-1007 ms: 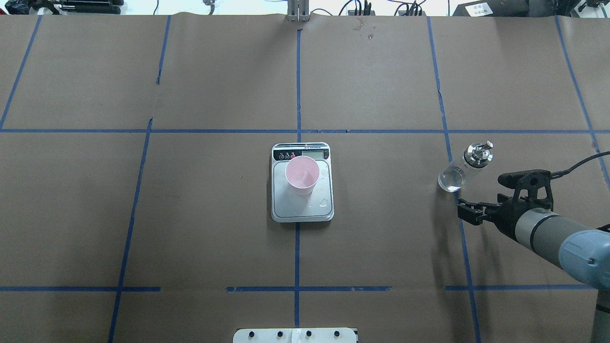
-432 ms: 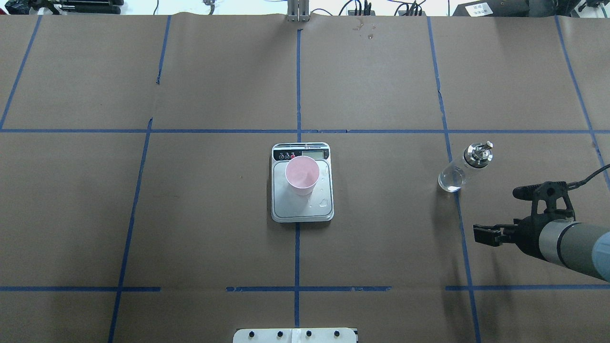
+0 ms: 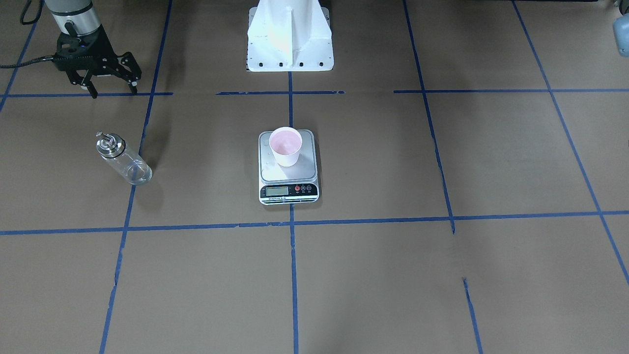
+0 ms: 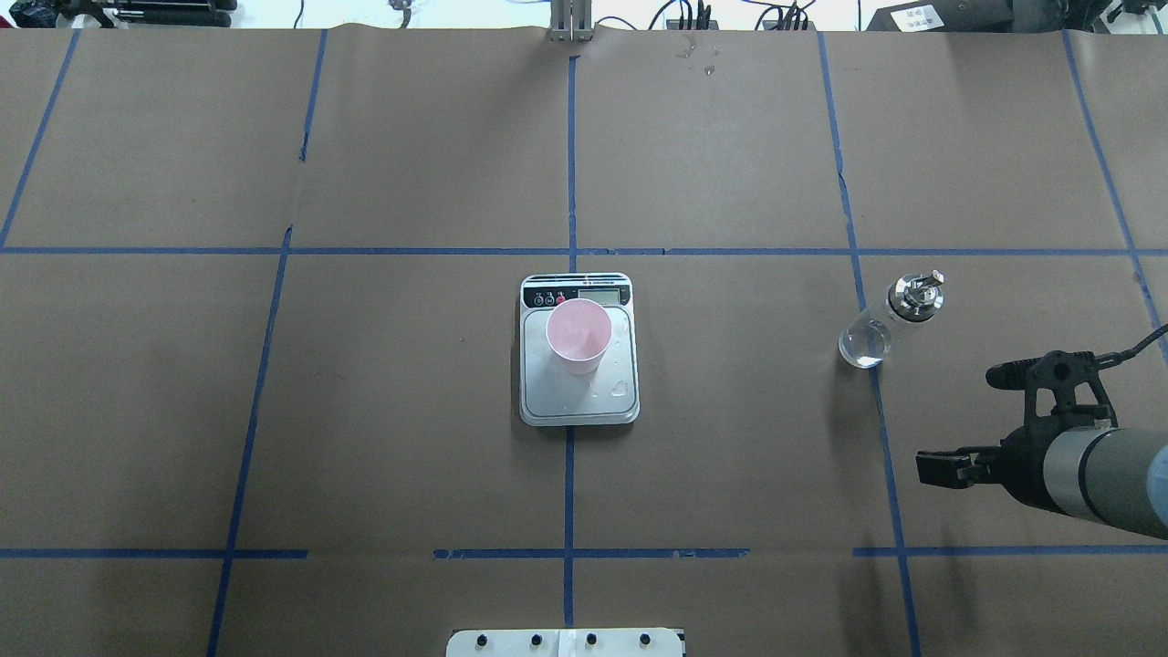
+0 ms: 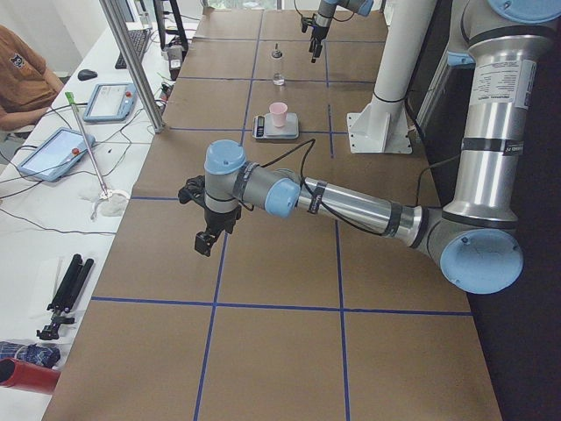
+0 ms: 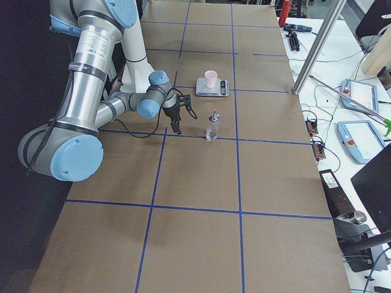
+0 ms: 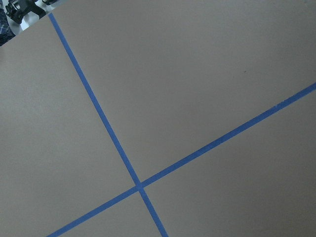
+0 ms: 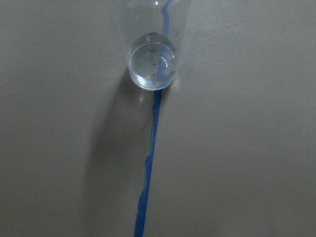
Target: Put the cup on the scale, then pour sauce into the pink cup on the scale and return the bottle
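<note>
Dead centre of the overhead view, we've got the cup (image 4: 578, 336) standing upright on the scale (image 4: 584, 408). It sits toward the display end of the steel platform, well inside its edges. A few clear drops (image 4: 621, 391) glint on the bare metal at the platform's lower right corner. We can't tell whether there is liquid inside the cup.

Over to the right of that frame stands the bottle (image 4: 890, 321), upright on the table (image 4: 365, 411) with its metal cap on. Its base sits right on a blue tape line (image 4: 892, 493), and the right wrist view confirms that from close up. Nothing is touching the bottle. We cannot make out the sauce through the glass.

In the front-facing view, the right gripper (image 3: 112, 91) hangs at upper left, above the bottle in the frame and clearly apart from it. Its fingers are spread wide with nothing between them.

The left gripper (image 5: 203, 243) shows only in the left side view, middle left of frame. It points down over the table beside a tape line, well apart from the scale up at the top. From here we cannot tell whether its fingers are apart or together. Its wrist camera shows mostly brown surface and crossing tape.
</note>
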Controlling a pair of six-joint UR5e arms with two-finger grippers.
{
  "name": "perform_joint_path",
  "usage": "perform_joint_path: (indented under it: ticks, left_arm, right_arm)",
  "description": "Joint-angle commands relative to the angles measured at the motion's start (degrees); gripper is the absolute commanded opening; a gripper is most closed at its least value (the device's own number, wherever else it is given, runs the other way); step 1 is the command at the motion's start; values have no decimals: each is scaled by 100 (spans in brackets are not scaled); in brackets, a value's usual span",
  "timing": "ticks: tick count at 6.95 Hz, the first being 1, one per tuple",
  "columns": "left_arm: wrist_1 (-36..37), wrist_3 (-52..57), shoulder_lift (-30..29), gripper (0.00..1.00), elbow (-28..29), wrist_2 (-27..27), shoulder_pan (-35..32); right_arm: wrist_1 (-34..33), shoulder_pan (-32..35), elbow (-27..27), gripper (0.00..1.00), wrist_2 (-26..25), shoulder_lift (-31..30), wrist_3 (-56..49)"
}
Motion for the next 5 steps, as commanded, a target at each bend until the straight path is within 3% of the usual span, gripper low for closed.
perform_joint_path:
  ticks: [1, 3, 5]
  left_arm:
    - [-5, 0, 8, 100, -30, 1, 0]
    - [-5, 0, 8, 100, -74, 9, 0]
    - [13, 0, 8, 100, -66, -17, 0]
  right_arm:
    - [-673, 513, 500, 100, 779, 45, -42]
    - [-1002, 1181, 626, 100, 1638, 272, -130]
    - [-1631, 2250, 626, 100, 2413, 640, -1108]
